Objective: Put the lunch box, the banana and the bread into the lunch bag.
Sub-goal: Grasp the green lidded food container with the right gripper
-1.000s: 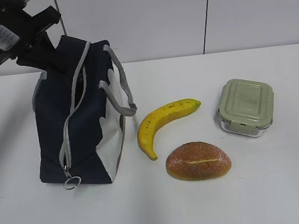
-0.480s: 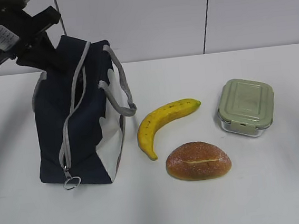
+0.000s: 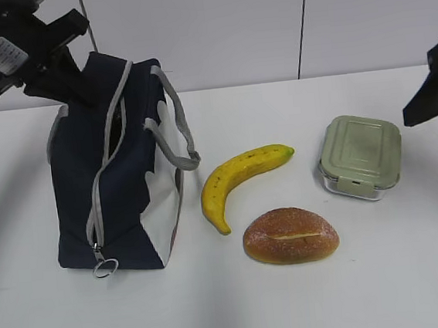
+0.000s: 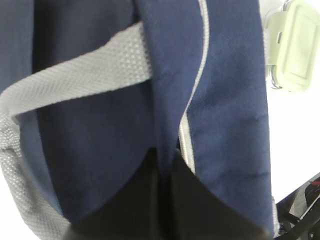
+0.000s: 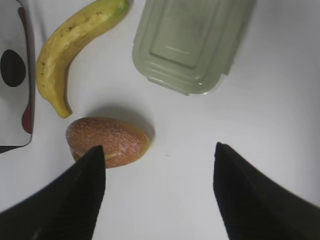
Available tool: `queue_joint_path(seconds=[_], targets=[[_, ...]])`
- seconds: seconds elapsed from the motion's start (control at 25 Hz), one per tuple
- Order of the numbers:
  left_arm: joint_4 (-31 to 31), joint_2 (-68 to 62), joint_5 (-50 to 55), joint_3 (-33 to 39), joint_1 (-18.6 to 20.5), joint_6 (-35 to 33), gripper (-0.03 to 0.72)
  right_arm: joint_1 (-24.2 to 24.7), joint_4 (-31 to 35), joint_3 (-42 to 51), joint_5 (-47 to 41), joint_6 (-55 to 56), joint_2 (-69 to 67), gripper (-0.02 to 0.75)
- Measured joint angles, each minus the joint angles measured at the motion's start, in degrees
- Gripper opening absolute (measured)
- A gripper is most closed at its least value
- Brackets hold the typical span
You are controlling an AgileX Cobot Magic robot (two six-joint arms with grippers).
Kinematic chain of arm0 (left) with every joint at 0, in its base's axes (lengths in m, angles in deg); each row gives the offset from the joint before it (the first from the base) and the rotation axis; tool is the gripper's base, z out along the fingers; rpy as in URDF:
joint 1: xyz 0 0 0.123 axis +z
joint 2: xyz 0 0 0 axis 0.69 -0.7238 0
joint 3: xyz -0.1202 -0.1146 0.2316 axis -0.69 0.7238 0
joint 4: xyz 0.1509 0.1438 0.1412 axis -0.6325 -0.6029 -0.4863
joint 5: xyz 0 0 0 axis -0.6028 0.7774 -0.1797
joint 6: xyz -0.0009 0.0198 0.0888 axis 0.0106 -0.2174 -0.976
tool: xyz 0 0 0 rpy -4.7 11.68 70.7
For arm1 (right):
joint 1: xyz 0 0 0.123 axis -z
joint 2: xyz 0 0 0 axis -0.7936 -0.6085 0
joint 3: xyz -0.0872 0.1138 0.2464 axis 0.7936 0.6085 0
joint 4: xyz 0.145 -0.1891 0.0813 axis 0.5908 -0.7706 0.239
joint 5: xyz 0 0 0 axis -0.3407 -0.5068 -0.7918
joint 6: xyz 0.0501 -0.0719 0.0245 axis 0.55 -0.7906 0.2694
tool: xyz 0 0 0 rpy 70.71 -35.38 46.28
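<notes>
White bench. The landmark is the dark navy fabric lunch bag, with its white side panel, grey zipper and grey webbing handles; it stands upright on the bench. The zipper track runs up its near face, with the ring pull low at the bag's near bottom edge. The zipper is parted along the upper part.

Left claw sits at the bag's top far corner, left of the zipper line. In the left wrist view, its dark fingers are pressed together on a fold of navy fabric beside the zipper tape, so it is clamped on the bag's edge. A grey handle strap crosses in front of it.

The curved yellow banana with a greenish tip lies flat just right of the bag, apart from it, with its green tip pointing away from the bag. The oval golden-brown glossy bread roll lies right of the bag and nearer the camera than the banana, close to the banana's stem end without touching it; the pale slit faces up. The clear rounded-square lunch box with a sage-green lid rests farthest right of the bag, beyond the banana's tip, lid on.

Right claw hovers over the bench on the side far from the bag, its fingers spread wide and holding nothing. The lunch box is the nearest thing to it.
</notes>
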Motion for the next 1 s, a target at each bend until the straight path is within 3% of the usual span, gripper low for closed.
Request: queue_joint_path(seconds=[0.32, 0.64, 0.84, 1.0], targets=[[0.13, 0.00, 0.02, 0.00, 0.00, 0.00, -0.003, 1.18, 8.83, -3.61, 0.10, -9.15, -13.49, 0.498], [0.24, 0.00, 0.06, 0.00, 0.00, -0.38, -0.003, 11.39, 20.42, -3.85, -1.47, -22.44, -20.16, 0.501], [0.31, 0.00, 0.06, 0.00, 0.00, -0.43, -0.003, 17.21, 28.50, -4.06, -5.44, -31.35, -25.50, 0.591], [0.52, 0.00, 0.06, 0.00, 0.00, -0.82, -0.003, 18.28, 34.18, -4.18, -6.92, -38.52, -29.44, 0.620]])
